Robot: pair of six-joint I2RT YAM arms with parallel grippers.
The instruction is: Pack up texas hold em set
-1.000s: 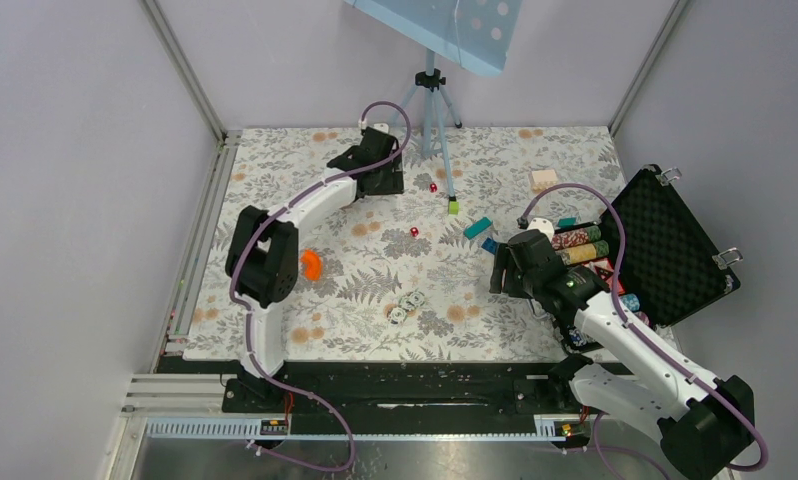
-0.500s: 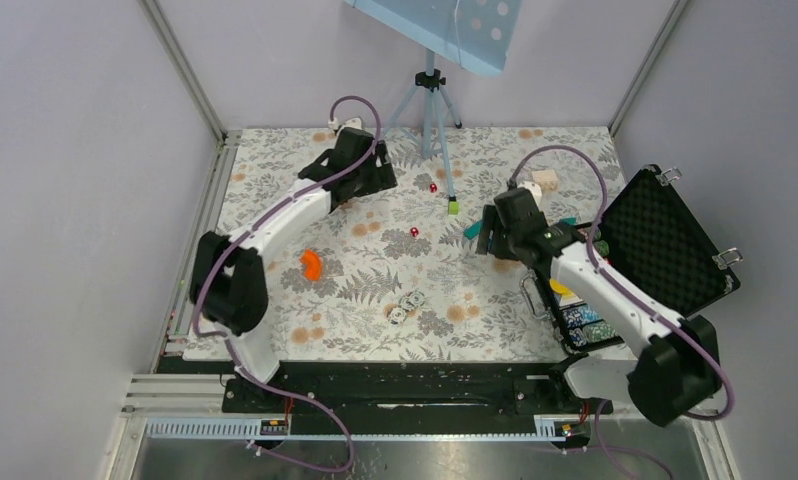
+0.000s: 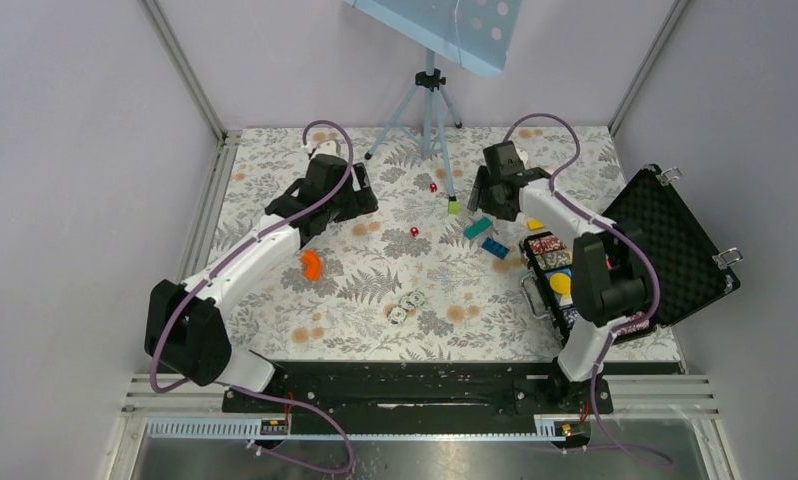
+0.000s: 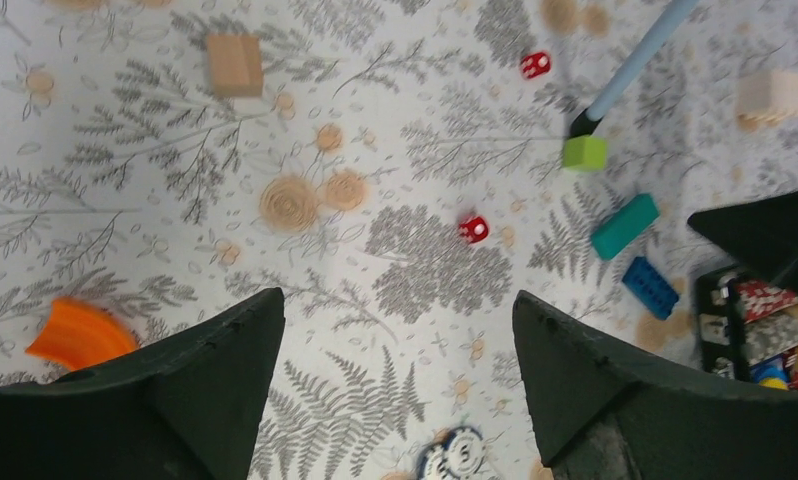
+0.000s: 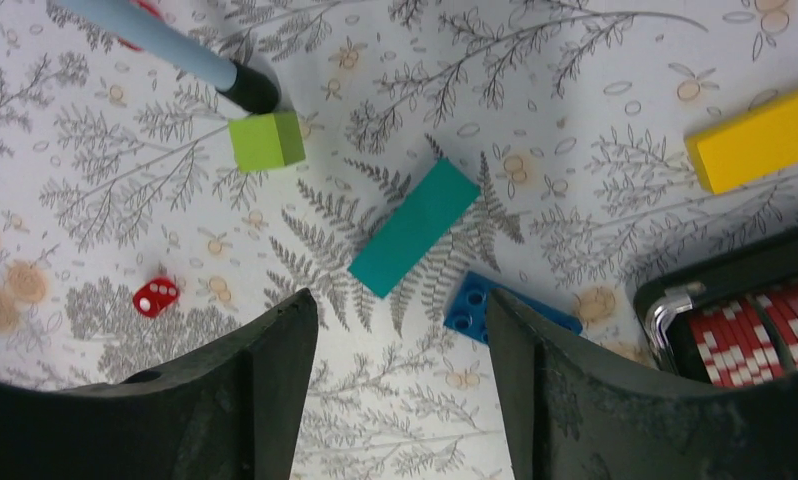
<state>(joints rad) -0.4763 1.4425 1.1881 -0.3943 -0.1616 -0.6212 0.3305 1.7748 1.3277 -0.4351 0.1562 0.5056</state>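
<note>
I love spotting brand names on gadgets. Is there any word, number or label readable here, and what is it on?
No words or numerals are readable in any view.
Red die: white pips only.
Poker chips in the case: edge stripes, no legible print.
Small tag on the front rail: too small to read.

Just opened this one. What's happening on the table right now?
Two robot arms are packing up a poker set. The black case lies open at the right, with chip rows already inside. Two red dice and a few loose chips lie on the floral cloth among toy bricks. The left gripper and the right gripper both hover open above the cloth, holding nothing.
</note>
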